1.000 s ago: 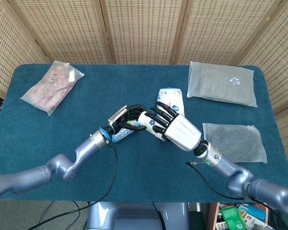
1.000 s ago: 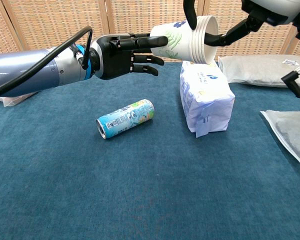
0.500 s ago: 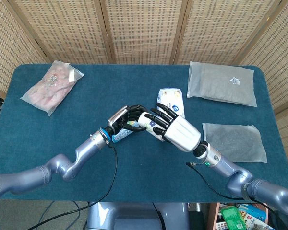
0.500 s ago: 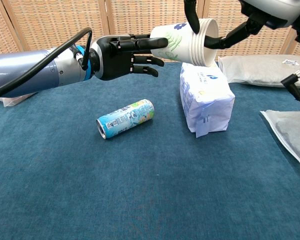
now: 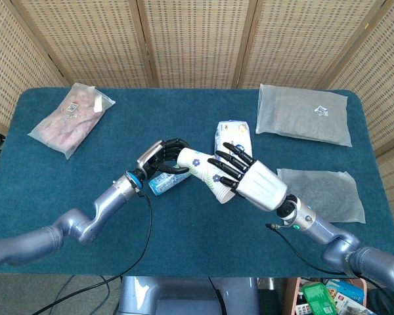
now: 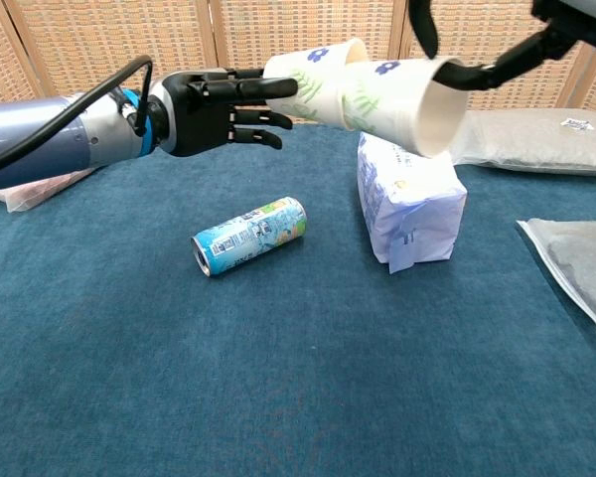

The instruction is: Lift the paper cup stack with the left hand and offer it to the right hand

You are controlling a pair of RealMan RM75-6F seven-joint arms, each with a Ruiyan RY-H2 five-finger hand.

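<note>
Longer now, white flowered paper cup stack (image 6: pixel 377 94) (partly telescoped), gripped by left hand (image 6: pixel 214 104) and right hand (image 5: pixel 246 174)

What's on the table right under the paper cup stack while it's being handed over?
Below the white flower-printed paper cup stack lie a blue drink can on its side and a white soft paper pack. In the head view the cups and hands cover much of both.

Paper cup stack (image 6: pixel 372 91): white cups with blue flower and green leaf print, held in the air above the table, lying nearly horizontal. Stack partly telescoped apart. Open mouth faces the camera in chest view; closed end points toward the screen side.
</note>
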